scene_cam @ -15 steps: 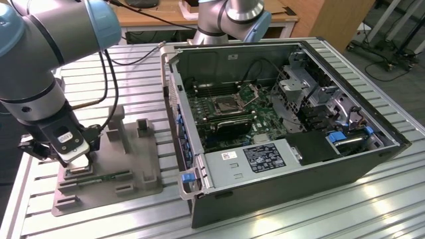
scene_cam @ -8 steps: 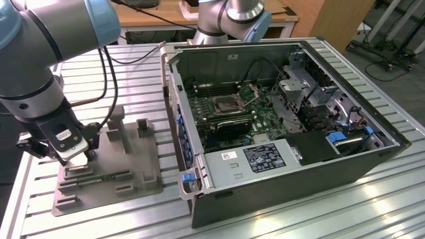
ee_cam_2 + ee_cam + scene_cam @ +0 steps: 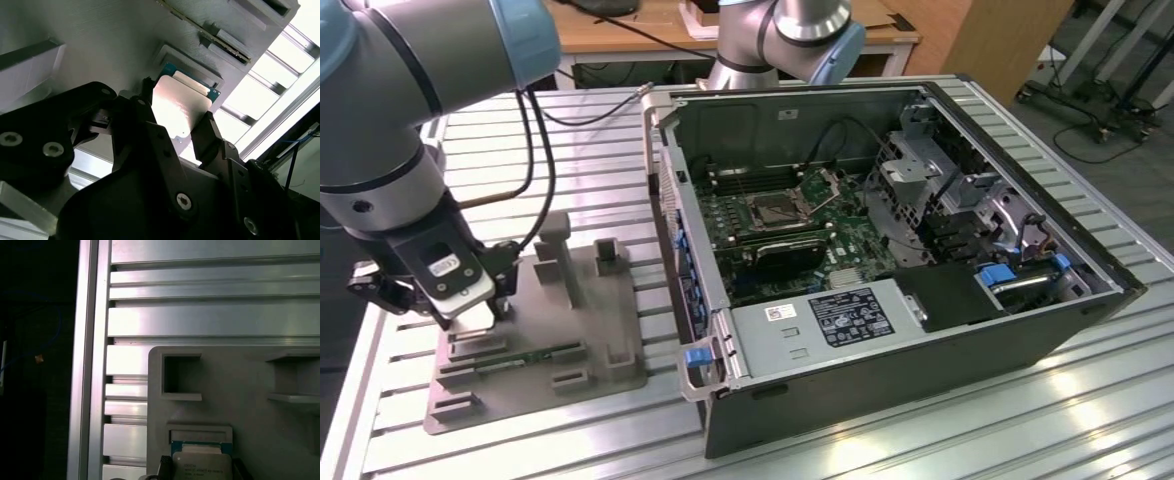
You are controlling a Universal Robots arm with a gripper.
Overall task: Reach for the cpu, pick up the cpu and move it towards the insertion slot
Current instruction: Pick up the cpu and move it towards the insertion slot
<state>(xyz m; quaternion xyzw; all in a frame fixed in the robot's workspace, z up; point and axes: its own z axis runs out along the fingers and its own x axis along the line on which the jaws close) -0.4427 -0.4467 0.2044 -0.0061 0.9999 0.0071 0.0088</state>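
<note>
The cpu (image 3: 180, 107) lies in a shallow pocket of the grey fixture tray (image 3: 587, 330), at the exterior view's left, with the gripper (image 3: 464, 305) down over it. The gripper sits around the chip, one black side to each of two opposite edges. Whether it has clamped or is only close, I cannot tell.

I'd judge the chip light, thin and quite stiff. Its smooth metal face would be slippery, and the underside (the contact side, I'd guess) is the delicate part. The two opposite edges are the sensible place to take it, held level.

Further right on the slatted table (image 3: 947, 450) stands the open computer case (image 3: 881, 395). The insertion slot (image 3: 781, 210) is on the green board inside, well apart from the tray.

The exterior view gives that whole layout: arm, tray, case and the gap between them. The second wrist view brings the chip's bright face up close between the black gripper parts. The first wrist view looks along the tray and picks out the blue-green rim at the chip's far edge (image 3: 202, 446).
</note>
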